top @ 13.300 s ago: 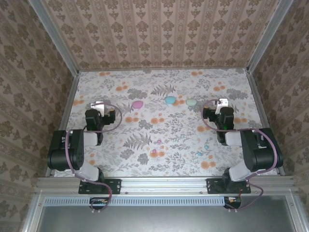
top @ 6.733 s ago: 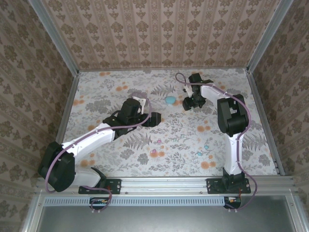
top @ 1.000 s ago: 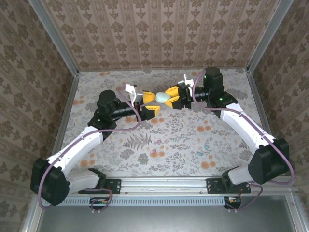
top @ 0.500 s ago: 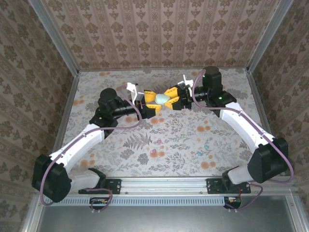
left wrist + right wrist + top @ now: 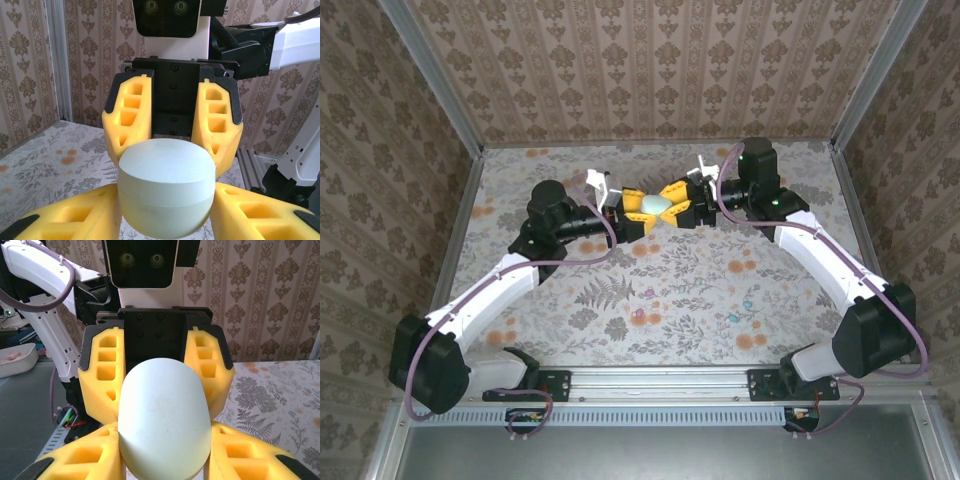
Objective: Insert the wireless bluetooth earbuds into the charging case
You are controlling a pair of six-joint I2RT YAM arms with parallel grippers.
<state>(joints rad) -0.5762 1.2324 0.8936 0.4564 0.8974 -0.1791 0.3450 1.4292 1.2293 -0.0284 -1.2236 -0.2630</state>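
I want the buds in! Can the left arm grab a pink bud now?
Probably not yet: the left gripper is busy around the pale case in the air; the pink bud lies uncovered on the cloth.

The case is coloured pale mint, the gripper fingers yellow, the cloth grey-and-orange floral, the walls brown damask.

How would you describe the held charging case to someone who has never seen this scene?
Over the far middle of the flowered tablecloth, the left gripper and right gripper meet nose to nose. Pinched between their yellow fingers is the charging case: a plain, smooth, pale mint pebble.
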